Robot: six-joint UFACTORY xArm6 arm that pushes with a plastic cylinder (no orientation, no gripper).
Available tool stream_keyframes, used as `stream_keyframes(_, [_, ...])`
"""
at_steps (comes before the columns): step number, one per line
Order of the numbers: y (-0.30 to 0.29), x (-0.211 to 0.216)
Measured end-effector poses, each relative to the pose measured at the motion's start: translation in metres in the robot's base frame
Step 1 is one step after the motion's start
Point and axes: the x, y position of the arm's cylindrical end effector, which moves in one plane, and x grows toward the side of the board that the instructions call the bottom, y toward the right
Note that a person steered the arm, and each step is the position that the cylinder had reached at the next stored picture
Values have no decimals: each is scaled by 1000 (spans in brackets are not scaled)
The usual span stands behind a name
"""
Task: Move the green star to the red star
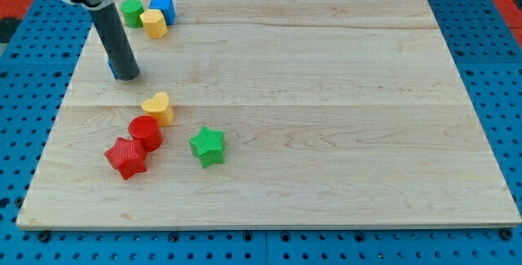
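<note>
Pale wooden board on a blue pegboard bench, seen from above its bottom edge: I am driving a single arm that ends in a plain dark rod, with no claw to open or close and nothing held. My tip rests on the board near the view's upper left, touching no block that I can see. A sliver of blue shows just behind the rod's lower end; I cannot tell what it is.

Green star sits alone in the lower left part of the board, down and to the view's right of my tip and well apart from it. Red star, its goal, lies to the view's left of the green star and slightly lower, with bare wood between the two. Touching the red star's upper right is a red cylinder, and a yellow heart sits just above that, close against it.

Three more blocks cluster at the top left corner: a green cylinder, a yellow block whose shape I cannot make out, and a blue cube.

By my reading, the push must run toward the view's left, so my tip belongs on the green star's right side, the far side from where it now stands. Getting there means swinging around the heart and the cylinder rather than cutting through them, and a push aimed too high could drive the green star into the red cylinder instead.
</note>
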Motion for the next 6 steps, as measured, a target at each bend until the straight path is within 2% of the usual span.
stream_keyframes(1, [-12,-20])
stream_keyframes(3, [-24,-8])
stream_keyframes(4, [-37,-55])
stream_keyframes(5, [4,-73])
stream_keyframes(6, [28,-26])
